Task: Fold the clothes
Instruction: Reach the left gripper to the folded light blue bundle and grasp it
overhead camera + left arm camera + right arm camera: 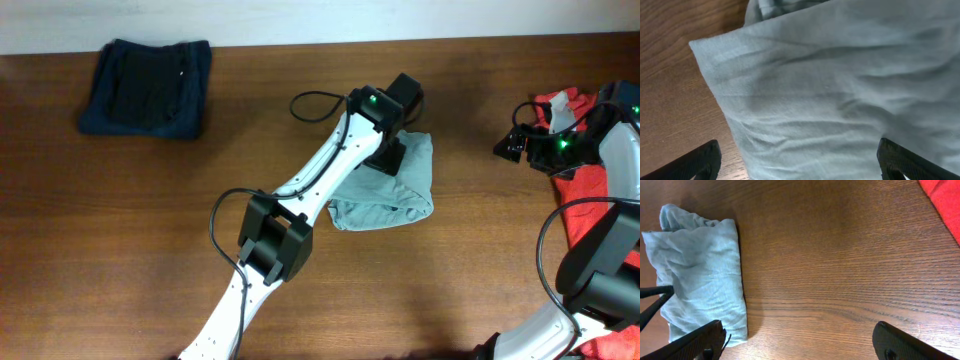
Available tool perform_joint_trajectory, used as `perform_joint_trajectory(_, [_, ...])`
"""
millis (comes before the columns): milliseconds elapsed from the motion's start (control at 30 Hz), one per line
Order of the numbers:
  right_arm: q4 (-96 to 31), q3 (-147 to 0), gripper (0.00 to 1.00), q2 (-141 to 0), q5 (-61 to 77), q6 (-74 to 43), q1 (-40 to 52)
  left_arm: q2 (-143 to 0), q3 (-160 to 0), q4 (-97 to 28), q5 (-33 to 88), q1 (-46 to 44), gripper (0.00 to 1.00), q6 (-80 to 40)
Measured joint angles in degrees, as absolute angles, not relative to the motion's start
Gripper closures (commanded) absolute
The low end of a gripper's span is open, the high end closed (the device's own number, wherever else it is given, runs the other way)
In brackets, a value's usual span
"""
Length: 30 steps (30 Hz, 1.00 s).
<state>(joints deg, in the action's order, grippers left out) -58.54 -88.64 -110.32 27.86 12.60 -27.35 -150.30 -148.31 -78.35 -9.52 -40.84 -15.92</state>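
Note:
The clothes lie in three places. A pale grey-blue T-shirt (pixel 400 195) sits folded into a small bundle mid-table. My left gripper (pixel 388 152) hovers right over its far part. In the left wrist view the cloth (pixel 840 90) fills most of the frame, and the gripper (pixel 800 165) is open with its right fingertip over the cloth and its left one over bare wood, holding nothing. A red T-shirt (pixel 590 185) lies at the right edge under my right arm. My right gripper (pixel 510 143) stands open over bare wood (pixel 800 342), with the bundle (pixel 695 275) off to its left. A dark navy garment (pixel 147 87) lies folded at the far left.
A black cable (pixel 315 105) loops beside the left wrist. The table's far edge (pixel 300 42) meets a white wall. A corner of the red cloth (pixel 945 200) shows at the top right of the right wrist view.

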Motion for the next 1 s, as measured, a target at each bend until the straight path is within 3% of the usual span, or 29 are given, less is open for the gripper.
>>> perform_joint_trajectory(733, [-58.6, -88.6, 0.01, -110.3, 27.9, 12.6, -27.4, -155.9, -150.2, -79.7, -9.3, -39.1, 0.01, -18.0])
perform_joint_trajectory(1000, [-58.6, -88.6, 0.01, -110.3, 27.9, 12.7, -27.4, -156.6, -150.3, -79.7, -0.9, -36.7, 0.01, -18.0])
